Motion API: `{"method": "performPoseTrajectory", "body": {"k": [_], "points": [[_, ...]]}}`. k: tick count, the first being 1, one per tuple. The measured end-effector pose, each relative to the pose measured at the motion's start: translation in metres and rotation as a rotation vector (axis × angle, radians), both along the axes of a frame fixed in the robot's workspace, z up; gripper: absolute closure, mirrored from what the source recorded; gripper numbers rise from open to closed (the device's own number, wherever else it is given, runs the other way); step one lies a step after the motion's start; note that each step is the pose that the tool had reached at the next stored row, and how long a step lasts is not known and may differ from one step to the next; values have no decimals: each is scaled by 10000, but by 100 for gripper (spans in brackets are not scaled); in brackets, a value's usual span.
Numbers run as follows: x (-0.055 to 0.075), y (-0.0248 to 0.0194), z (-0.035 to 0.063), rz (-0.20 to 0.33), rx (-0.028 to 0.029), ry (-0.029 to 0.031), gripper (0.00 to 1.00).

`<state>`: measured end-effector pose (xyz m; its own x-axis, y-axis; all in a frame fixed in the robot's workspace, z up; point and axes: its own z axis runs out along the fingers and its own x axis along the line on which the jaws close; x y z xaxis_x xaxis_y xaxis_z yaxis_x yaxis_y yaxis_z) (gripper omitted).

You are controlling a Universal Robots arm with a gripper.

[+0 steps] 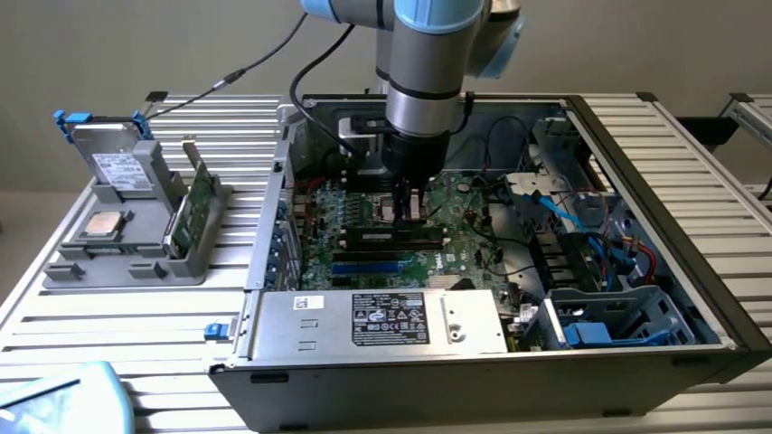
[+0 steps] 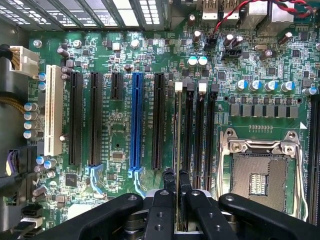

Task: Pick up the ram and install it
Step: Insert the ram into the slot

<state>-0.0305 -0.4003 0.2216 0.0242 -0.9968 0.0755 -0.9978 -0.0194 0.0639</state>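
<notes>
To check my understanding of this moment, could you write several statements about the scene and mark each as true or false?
1. The gripper is shut on the ram, a long, thin green circuit-board stick. True.
2. The ram runs parallel to the long black plastic memory slots. True.
3. A cooler covers the metal-framed processor socket. False: the socket is uncovered.
4. The wide green expansion card is plugged into the motherboard. False: it stands upright in the grey plastic holder, outside the open black computer case, on the exterior view's left.
</notes>
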Motion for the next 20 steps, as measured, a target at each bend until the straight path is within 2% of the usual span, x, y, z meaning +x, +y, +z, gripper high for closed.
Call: {"method": "performPoseTrajectory", "body": {"k": [20], "points": [[5, 3, -49, -47, 0, 0, 86]]}}
